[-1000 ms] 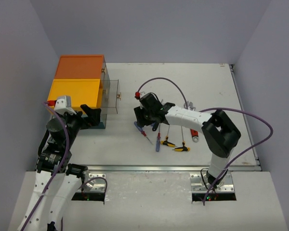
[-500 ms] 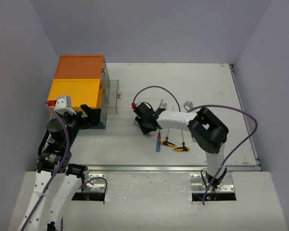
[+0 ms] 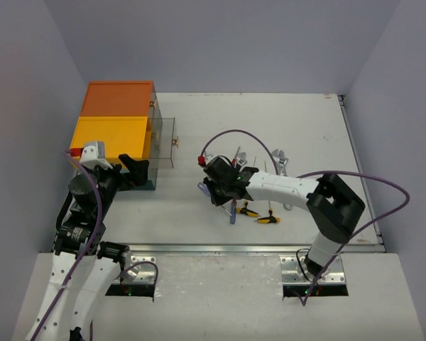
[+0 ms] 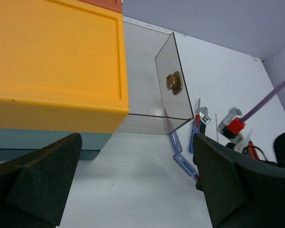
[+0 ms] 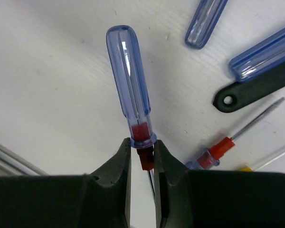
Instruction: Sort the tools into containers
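The containers are a teal box unit [image 4: 38, 142] with an orange top [image 3: 117, 99] and a yellow top [image 3: 110, 138]; one clear drawer [image 3: 163, 142] with a brass latch [image 4: 173, 80] is pulled out. A blue-handled screwdriver [image 5: 130, 85] lies on the table, seen small in the top view as the screwdriver [image 3: 203, 189]. My right gripper [image 5: 142, 149] is shut on its red collar just below the handle. In the top view the right gripper [image 3: 211, 190] is low over the tool pile. My left gripper [image 4: 135, 142] hovers open beside the drawer, holding nothing.
More tools lie beside the gripped one: another blue screwdriver [image 3: 233, 212], two yellow-handled tools [image 3: 268, 219], wrenches [image 3: 280, 158] and a red-tipped piece [image 3: 287, 202]. In the right wrist view a black wrench [image 5: 247, 90] and two blue handles [image 5: 266, 52] lie close.
The right gripper dropped onto the tool pile and its jaws closed around the blue screwdriver's collar. The left arm stayed still.
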Robot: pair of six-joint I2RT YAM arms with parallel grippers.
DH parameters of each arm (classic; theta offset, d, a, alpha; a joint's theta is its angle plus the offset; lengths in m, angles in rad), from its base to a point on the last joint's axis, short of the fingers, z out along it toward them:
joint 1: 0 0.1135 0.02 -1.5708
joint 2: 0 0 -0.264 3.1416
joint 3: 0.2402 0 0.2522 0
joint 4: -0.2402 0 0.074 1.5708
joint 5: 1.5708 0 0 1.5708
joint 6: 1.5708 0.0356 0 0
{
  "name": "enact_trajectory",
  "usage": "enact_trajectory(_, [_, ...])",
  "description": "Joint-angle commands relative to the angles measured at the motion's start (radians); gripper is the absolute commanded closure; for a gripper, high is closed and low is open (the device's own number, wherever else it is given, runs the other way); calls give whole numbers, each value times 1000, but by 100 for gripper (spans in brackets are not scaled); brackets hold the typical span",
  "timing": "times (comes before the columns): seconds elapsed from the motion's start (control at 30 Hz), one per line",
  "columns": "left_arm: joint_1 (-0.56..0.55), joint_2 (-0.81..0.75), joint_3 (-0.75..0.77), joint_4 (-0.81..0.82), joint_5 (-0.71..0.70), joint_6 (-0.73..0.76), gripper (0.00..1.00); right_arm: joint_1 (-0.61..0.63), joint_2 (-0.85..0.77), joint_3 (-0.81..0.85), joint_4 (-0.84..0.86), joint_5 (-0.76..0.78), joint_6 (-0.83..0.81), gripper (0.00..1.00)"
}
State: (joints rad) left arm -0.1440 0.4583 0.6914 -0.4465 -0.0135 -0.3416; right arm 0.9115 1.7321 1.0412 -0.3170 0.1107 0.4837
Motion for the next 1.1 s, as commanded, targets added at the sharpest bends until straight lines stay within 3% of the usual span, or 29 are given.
enact_trajectory(0.0, [-11, 2, 5, 40, 3, 3, 0, -4, -230, 51, -23, 131, -16, 100])
enact_trajectory(0.13, [-11, -1, 6, 38, 0, 2, 0, -10, -263, 213, -62, 152, -93, 100])
enact_trajectory(0.23, [-11, -9, 7, 37, -9, 0, 0, -11, -163, 486, -88, 60, -151, 100])
enact_trajectory(0.4, [-11, -26, 5, 35, -25, -5, 0, -13, 30, 759, -63, 35, -93, 100])
enact_trajectory(0.57, [-11, -13, 7, 35, -16, -3, 0, -14, 133, 798, 204, 56, 5, 100])
enact_trajectory(0.67, [-11, -10, 7, 35, -12, 0, 0, -13, 236, 851, 359, 21, -25, 100])
enact_trajectory(0.83, [-11, -17, 7, 34, -9, 0, 0, -14, 389, 1033, 289, 72, -33, 100])
enact_trajectory(1.07, [-11, -17, 7, 37, 4, 3, 0, -13, 303, 835, 265, 124, 62, 100])
